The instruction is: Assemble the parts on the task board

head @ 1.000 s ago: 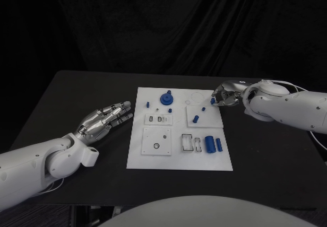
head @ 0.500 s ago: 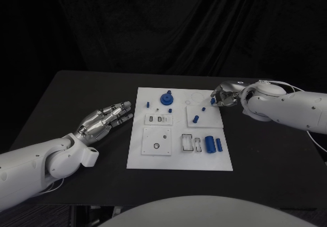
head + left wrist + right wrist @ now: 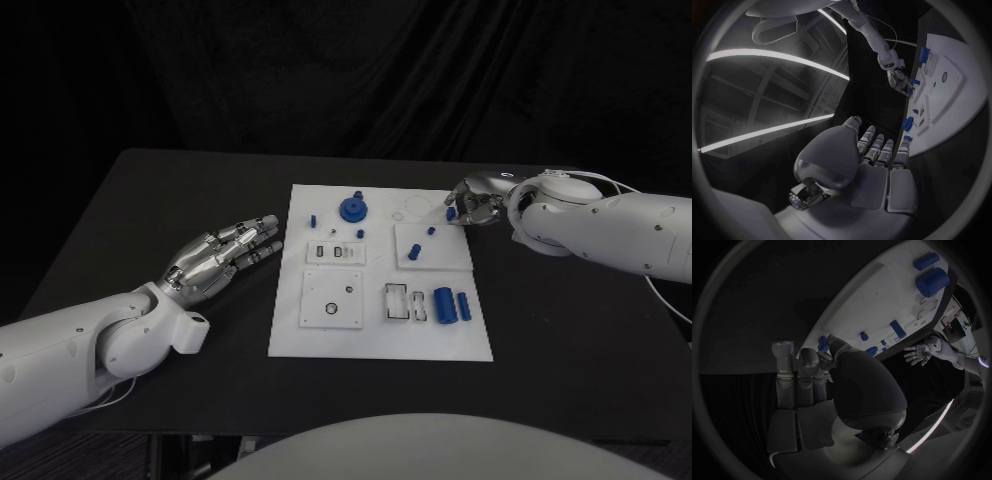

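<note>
Two hands in play, right one doing the work. Right hand [image 3: 476,205] sits at the far right edge of the task board [image 3: 378,345], fingers bunched around a small blue part [image 3: 451,213]; it looks pinched between thumb and a finger, though the contact itself is mostly covered by the fingers. In the right wrist view the same blue part [image 3: 822,343] peeks out beside the fingertips, touching them. Part sits just left of the right hand, over the board's far right corner, long axis roughly upright as far as I can tell. Likely target sockets lie nearer and left of it, around the raised white block [image 3: 433,246] holding other blue pegs, so the move would go near-left. Left hand [image 3: 219,255] is held above the black table [image 3: 130,220], left of the board, fingers spread, holding nothing, well apart from any part. Right hand is clearly nearer. Exact shape of the held part is too small to make out.
</note>
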Motion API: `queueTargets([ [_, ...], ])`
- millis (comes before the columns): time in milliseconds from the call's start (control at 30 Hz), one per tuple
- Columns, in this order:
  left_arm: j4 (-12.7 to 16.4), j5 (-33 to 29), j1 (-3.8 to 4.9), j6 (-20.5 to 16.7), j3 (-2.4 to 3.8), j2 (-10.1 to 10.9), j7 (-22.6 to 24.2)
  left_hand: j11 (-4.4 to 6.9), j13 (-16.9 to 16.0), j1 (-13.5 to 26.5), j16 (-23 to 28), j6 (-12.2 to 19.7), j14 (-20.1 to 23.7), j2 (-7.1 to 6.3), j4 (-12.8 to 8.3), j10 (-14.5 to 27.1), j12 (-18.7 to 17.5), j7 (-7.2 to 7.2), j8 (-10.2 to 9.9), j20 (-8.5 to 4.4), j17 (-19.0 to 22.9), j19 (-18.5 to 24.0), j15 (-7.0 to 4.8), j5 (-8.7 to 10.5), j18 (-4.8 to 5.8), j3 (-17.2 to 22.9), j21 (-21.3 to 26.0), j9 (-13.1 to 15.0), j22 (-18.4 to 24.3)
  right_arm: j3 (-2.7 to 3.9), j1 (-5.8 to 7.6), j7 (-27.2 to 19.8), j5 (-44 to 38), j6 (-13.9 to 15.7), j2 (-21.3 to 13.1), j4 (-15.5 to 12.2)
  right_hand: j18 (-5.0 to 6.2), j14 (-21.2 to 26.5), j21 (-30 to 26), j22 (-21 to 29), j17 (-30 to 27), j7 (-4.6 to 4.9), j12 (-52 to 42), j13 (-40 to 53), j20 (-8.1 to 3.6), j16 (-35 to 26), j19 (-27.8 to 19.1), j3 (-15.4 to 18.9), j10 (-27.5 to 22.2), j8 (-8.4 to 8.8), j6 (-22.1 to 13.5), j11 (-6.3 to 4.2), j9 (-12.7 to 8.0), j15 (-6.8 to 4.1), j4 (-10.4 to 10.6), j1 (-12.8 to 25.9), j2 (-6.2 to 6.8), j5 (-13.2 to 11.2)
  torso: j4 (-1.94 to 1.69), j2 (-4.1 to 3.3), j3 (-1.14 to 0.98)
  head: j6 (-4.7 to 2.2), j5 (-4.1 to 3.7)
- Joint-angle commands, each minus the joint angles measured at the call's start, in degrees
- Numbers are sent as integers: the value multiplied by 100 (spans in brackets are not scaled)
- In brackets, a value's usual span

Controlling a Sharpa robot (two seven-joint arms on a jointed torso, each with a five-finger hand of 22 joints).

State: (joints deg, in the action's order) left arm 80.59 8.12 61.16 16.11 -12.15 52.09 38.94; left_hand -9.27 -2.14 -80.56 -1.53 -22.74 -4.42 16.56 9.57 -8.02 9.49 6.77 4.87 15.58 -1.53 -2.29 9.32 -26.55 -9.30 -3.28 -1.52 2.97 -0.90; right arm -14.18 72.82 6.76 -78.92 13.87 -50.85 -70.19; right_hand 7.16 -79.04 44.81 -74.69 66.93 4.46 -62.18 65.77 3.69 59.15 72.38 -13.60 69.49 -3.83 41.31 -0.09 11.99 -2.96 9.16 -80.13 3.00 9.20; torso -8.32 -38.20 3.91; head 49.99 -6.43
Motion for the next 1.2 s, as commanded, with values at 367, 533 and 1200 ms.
queueTargets([
  [367, 12, -10, -14, 112, 5, 9, 537, -36, -6, 77, -4, 9, 1, -1, -2, -11, 19, 43, 26, 30, 8, -9, 34, 14, -95, 31, -17, 6, -5, 5, -24, 127, -13, -50, 72, 73, 75, 18, -55, 4, 14, 8, -46, 22, -17, -1, 7, 0, 30, -92, 128, -3, 39, -3, -44, -63, 9, 35, 2, 0, -1, 1, 14],
  [533, 21, -11, -18, 127, 5, 14, 519, -38, -7, 81, -4, 9, 1, -6, -3, -12, 20, 46, 26, 31, 8, -7, 35, 15, -94, 33, -16, 6, -4, 6, -38, 117, -13, -47, 120, 135, 75, 9, -84, 0, 23, 8, -58, 31, -17, -4, 29, -4, 34, -194, 315, -3, 109, -2, -54, -74, -15, 24, 1, 0, -6, 1, 27],
  [1200, 30, -11, -43, 142, 5, 52, 466, -40, -7, 92, -3, 4, 5, -11, -1, -15, 24, 52, 28, 33, 9, -5, 37, 18, -94, 36, -14, 7, -3, 10, -134, 2, -13, 340, 190, 238, 76, -13, -184, -22, 48, -6, -108, 73, -30, -17, 80, -27, 57, -500, 767, -16, 475, -15, -127, -151, -159, 48, -1, 1, 0, 1, 42],
])
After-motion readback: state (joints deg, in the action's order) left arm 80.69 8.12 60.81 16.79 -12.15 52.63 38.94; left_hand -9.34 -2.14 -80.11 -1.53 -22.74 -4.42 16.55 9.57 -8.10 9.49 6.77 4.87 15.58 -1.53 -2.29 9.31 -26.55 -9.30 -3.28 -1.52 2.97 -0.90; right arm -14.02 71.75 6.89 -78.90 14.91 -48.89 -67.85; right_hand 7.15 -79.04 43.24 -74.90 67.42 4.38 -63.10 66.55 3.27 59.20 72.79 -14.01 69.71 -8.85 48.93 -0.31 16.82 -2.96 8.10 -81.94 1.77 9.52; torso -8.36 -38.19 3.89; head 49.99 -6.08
